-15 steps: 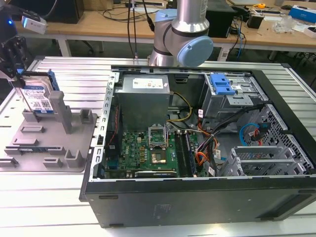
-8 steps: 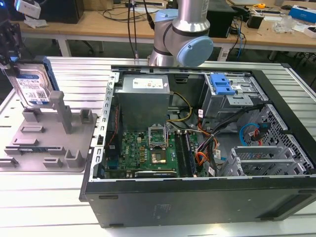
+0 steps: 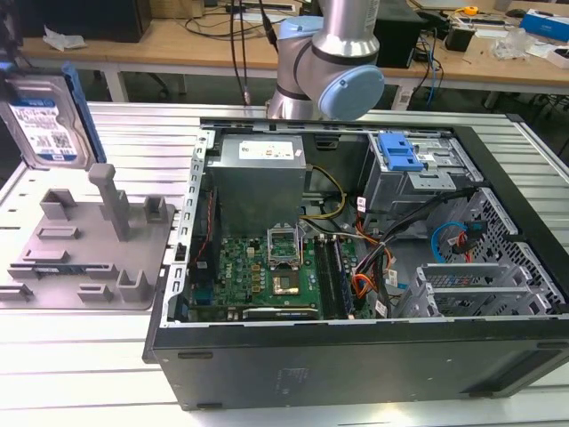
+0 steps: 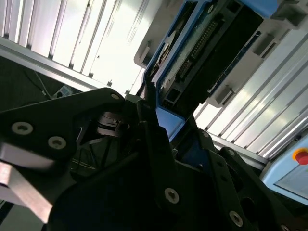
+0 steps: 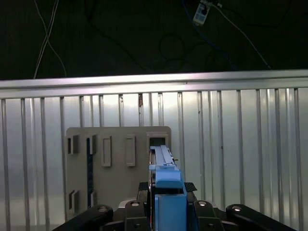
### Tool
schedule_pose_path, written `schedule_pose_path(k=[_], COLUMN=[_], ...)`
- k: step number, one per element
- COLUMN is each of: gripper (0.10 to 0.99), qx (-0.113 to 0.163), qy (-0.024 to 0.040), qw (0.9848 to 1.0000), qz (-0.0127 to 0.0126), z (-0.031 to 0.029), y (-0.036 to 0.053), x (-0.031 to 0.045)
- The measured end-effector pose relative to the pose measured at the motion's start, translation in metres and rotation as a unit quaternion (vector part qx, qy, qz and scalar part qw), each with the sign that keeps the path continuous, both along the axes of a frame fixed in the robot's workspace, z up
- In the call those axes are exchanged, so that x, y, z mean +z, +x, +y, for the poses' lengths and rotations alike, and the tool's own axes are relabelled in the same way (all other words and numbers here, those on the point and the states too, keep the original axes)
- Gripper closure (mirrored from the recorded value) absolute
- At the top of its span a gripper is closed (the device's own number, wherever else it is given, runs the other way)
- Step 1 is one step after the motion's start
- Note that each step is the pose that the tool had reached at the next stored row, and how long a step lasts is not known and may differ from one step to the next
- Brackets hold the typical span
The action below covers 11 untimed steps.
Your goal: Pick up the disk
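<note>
Clamped edge-on between the closed pincer (image 5: 166, 211) fingers, the disk (image 3: 46, 124) hangs upright, lifted clear above the grey fixture tray (image 3: 89, 245) on the slatted counter (image 3: 80, 347), well apart from the open computer case (image 3: 356, 267) toward the exterior view's right.

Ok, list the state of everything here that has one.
disk: upright, lifted above the holder, held in the jaws.
gripper: shut on the disk.
holder: flat on the table, a memory stick in its slots.
PC case: lying on its side, side panel off.
CPU socket: latch open.
</note>
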State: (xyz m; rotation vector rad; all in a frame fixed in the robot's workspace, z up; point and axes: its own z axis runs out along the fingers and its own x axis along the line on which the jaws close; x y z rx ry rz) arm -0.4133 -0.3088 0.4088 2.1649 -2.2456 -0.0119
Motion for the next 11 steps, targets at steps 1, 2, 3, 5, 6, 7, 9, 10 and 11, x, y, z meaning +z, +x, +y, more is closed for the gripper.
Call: schedule_pose_path(k=[1, 2, 3, 5, 6, 7, 9, 10, 11], gripper=[0.718, 0.718, 0.718, 0.718, 0.718, 0.718, 0.718, 0.718, 0.718], qx=[0.000, 0.000, 0.000, 0.000, 0.000, 0.000, 0.000, 0.000, 0.000], qy=[0.0002, 0.0005, 0.0007, 0.0011, 0.0012, 0.0014, 0.0016, 0.0018, 0.0020], qw=[1.0000, 1.0000, 1.0000, 1.0000, 1.0000, 1.0000, 1.0000, 1.0000, 1.0000], qz=[0.0000, 0.0000, -0.0001, 0.0000, 0.0000, 0.0000, 0.0000, -0.0001, -0.0001], z=[-0.0001, -0.0002, -0.0002, -0.0003, -0.0004, -0.0005, -0.0005, -0.0006, -0.0007], y=[0.0002, 0.0006, 0.0008, 0.0013, 0.0016, 0.0018, 0.0023, 0.0026, 0.0030], x=[0.0049, 0.0128, 0.0175, 0.0316, 0.0400, 0.0455, 0.0571, 0.0639, 0.0735])
